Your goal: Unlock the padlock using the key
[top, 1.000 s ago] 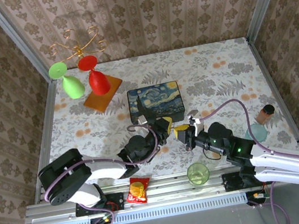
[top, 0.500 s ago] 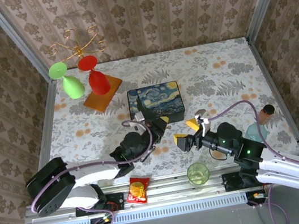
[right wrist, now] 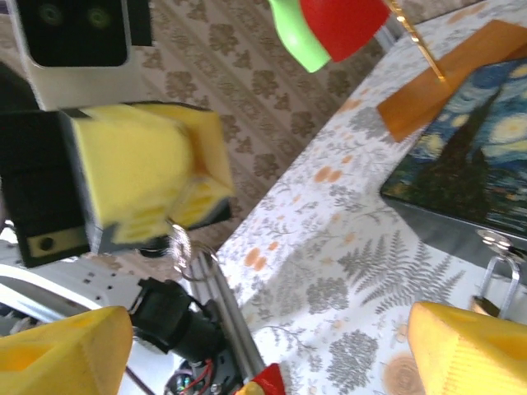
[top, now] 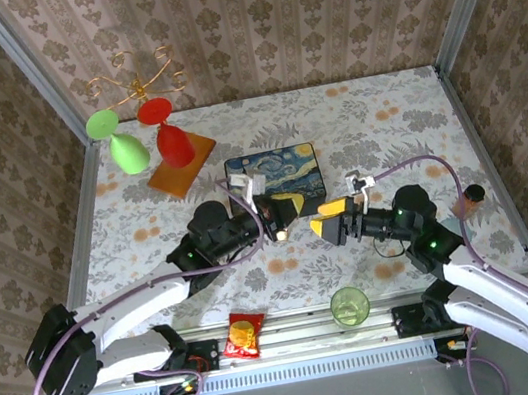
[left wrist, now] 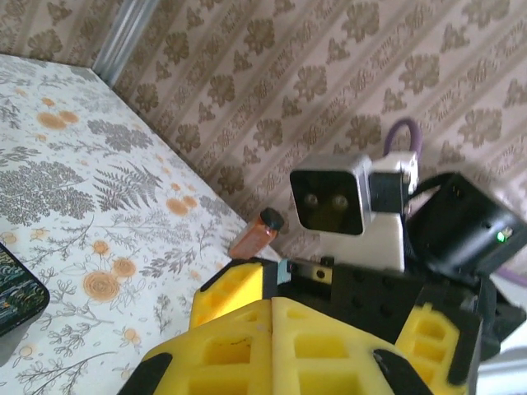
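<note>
So your two grippers are still nose to nose in front of the painted box point(top: 290, 168) like they were a second ago. The right gripper point(top: 333, 218) now sits just to the right with its fingers spread wide and nothing between them. The left gripper point(left wrist: 272, 329) is up near the box's front edge with its yellow pads pressed together. From the right wrist view a little silver ring point(right wrist: 183, 247) dangles just under those pads, so I'd say the key is pinched in there, though I can't make out the blade itself. That reads to me like the key now rides with your left arm and the next job is passing it back to the right gripper. The padlock point(right wrist: 483, 304) is tiny, with a brass body and a thin silver shackle, standing just in front of the box's near side. I can't tell whether it's hooked through the clasp.
</note>
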`<state>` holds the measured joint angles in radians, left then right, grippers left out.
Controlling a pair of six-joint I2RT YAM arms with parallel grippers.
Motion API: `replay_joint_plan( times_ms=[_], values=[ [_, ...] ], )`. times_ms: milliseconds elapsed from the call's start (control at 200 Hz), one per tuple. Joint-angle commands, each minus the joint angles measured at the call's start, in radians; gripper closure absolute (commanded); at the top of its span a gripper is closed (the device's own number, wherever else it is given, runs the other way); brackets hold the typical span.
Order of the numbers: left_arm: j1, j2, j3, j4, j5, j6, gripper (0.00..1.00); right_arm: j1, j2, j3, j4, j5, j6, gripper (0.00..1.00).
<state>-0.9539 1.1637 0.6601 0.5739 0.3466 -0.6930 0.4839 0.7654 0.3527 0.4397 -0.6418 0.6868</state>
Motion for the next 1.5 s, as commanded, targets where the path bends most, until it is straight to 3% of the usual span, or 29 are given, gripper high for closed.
replay_joint_plan(
  times_ms=[0, 90, 475, 940, 1110, 1190, 1495],
  values=[
    [0.005, -0.022, 0.036, -0.022, 0.084, 0.099, 1.0, -0.001, 0.018, 0.046, 0.138, -0.081, 0.042, 0.2],
    [0.005, -0.025, 0.016, 0.028, 0.081, 0.075, 1.0, 0.013, 0.046, 0.055, 0.163, -0.085, 0.043, 0.31],
    [0.004, -0.035, 0.0, 0.104, 0.077, 0.036, 1.0, 0.124, 0.127, 0.044, 0.277, -0.043, 0.032, 0.54],
    [-0.005, -0.031, -0.013, 0.124, 0.07, 0.026, 1.0, 0.125, 0.192, 0.028, 0.432, -0.018, 0.087, 0.7],
    [-0.009, -0.017, -0.019, 0.17, 0.09, 0.016, 1.0, 0.124, 0.221, 0.028, 0.488, -0.025, 0.106, 0.81],
    [-0.009, -0.018, -0.02, 0.171, 0.088, 0.016, 1.0, 0.126, 0.218, 0.032, 0.479, -0.032, 0.103, 0.9],
    [-0.009, -0.012, -0.045, 0.191, 0.06, 0.001, 1.0, 0.125, 0.188, 0.008, 0.457, -0.02, 0.1, 0.98]
  ],
)
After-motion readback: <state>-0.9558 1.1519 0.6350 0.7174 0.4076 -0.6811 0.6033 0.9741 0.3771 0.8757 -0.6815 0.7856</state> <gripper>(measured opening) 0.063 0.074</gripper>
